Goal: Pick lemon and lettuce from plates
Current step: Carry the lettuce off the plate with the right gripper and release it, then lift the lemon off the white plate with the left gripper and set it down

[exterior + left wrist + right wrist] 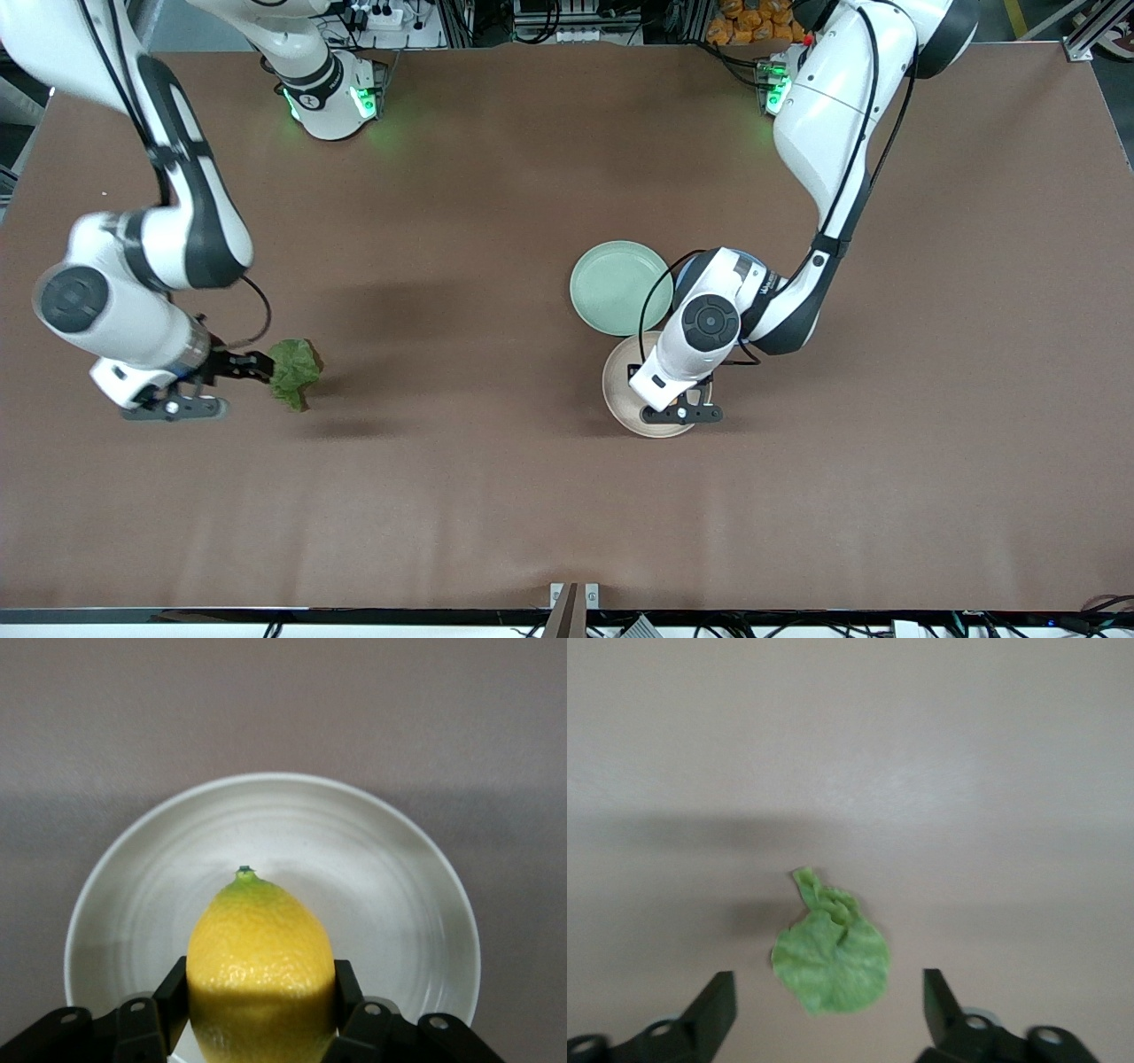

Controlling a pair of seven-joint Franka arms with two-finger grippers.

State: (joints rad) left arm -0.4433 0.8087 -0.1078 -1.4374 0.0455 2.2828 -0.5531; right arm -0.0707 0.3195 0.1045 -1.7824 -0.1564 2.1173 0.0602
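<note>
Left gripper (pixel 257 1010): fingers clamped on either side of the lemon (pixel 259 970), held over the beige-pink plate (pixel 399 904), stem tip pointing away from the wrist. In the front view this gripper (pixel 680 409) sat above that plate (pixel 620 390), the arm hiding the fruit.

Right gripper (pixel 828 1014): fingers spread wide apart, nothing between them, over the lettuce (pixel 830 955). The lettuce (pixel 294 372) lay flat on the brown table (pixel 461 496) toward the right arm's end, well apart from both plates.

Mint green plate (pixel 611 283): bare, touching the beige-pink plate, farther from the front camera.
</note>
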